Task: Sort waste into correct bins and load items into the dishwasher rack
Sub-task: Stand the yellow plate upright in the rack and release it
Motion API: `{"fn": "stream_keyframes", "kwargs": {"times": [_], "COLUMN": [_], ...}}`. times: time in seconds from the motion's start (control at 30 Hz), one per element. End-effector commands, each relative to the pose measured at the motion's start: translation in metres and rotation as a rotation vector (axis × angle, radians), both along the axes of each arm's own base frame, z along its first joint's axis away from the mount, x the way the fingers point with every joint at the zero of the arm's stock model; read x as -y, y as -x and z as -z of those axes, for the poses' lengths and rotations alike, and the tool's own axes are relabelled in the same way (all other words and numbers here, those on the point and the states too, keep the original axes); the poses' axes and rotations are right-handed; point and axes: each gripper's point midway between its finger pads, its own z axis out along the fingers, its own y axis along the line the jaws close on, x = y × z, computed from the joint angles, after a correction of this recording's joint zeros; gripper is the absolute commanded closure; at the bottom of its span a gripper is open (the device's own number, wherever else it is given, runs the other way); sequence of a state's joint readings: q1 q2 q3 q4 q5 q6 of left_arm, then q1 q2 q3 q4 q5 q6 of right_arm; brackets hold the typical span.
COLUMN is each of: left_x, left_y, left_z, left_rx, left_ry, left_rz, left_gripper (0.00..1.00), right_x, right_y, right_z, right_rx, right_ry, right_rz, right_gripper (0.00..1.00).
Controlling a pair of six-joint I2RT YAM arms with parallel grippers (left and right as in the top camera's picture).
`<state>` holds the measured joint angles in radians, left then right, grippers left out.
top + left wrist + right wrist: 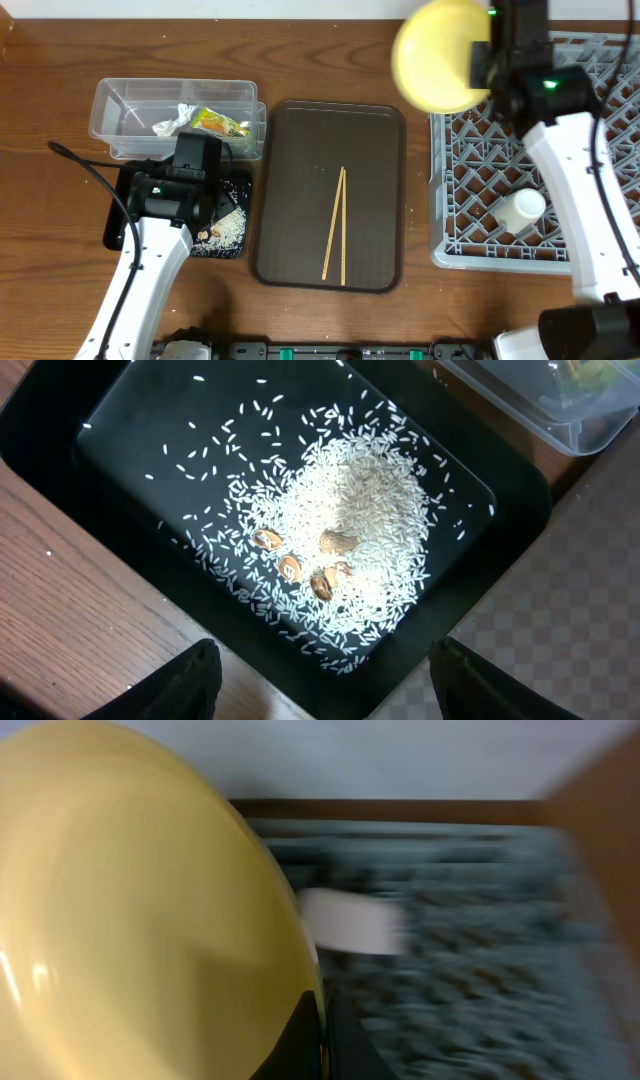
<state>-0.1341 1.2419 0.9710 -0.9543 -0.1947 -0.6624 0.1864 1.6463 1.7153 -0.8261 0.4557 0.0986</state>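
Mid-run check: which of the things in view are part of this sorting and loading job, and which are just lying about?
Job: yellow round plate; thin wooden chopsticks; small white cup; grey plastic lattice rack; clear plastic tub; crumpled white tissue; yellow-green snack wrapper; shallow black tray with loose rice; large brown serving tray.
Lying about: black cable.

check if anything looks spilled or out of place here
Nothing is spilled: the rice sits inside the black tray. The white cup seems to lie on its side in the grey rack rather than upright, and the chopsticks lie loose on the brown tray.
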Motion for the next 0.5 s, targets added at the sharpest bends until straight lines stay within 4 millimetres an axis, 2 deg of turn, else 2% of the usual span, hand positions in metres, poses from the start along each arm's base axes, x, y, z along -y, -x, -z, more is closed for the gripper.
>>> {"fn": "stream_keyframes", "kwargs": {"times": [0.0,0.13,0.47], "left_x": [-0.005,-0.005,-0.005], "left_y": [0.001,0.001,0.001], "left_z": [0.001,0.001,0.001], "left_rx": [-0.002,-0.002,-0.002], "left_ry": [-0.019,-0.019,-0.019], "left_rz": [-0.026,-0.026,-0.026], "left_gripper": [0.31,0.3,0.3], "right_x": [0.068,0.097,0.118], "right_y": [0.027,0.047,0.065], "right_z": [-0.037,-0.043,-0.003], "right_rx": [-0.012,-0.092,-0.233], "right_ry": [0.321,0.472,0.459], "right_rz": [0.189,0.288,0.316], "right_gripper": [0.99,0.99,0.99]}}
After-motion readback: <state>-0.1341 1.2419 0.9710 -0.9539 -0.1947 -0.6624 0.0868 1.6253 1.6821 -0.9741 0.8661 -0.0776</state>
